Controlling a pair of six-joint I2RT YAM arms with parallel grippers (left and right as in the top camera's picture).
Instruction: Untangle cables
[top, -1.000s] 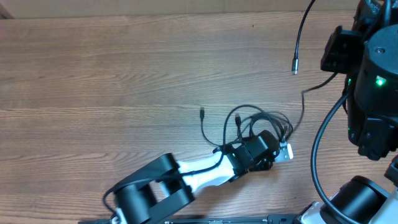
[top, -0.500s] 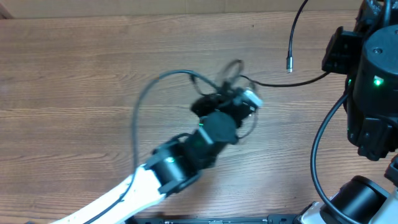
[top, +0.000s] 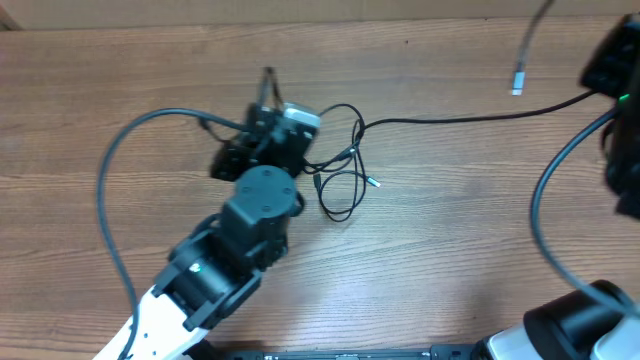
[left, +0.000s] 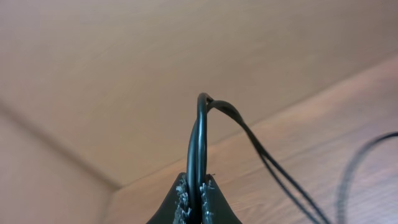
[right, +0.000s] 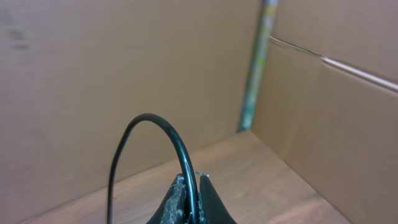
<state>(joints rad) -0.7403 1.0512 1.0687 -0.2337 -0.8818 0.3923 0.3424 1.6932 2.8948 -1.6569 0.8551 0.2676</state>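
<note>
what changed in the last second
The left gripper swept up-left in the overhead view, dragging the cables along; one strand now stretches straight toward the right side. The silvery tip shifted right. The loops stay tangled.

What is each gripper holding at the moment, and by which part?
The left gripper pinches a looped cable at its bend; the right gripper pinches an arching cable mid-length.

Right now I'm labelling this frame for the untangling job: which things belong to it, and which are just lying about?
Belong to the job: cables, tangled loops plus one long strand; silvery plug tip; left gripper and right gripper, each shut on a cable.

Lying about: thick arm wires; table; cardboard walls.
</note>
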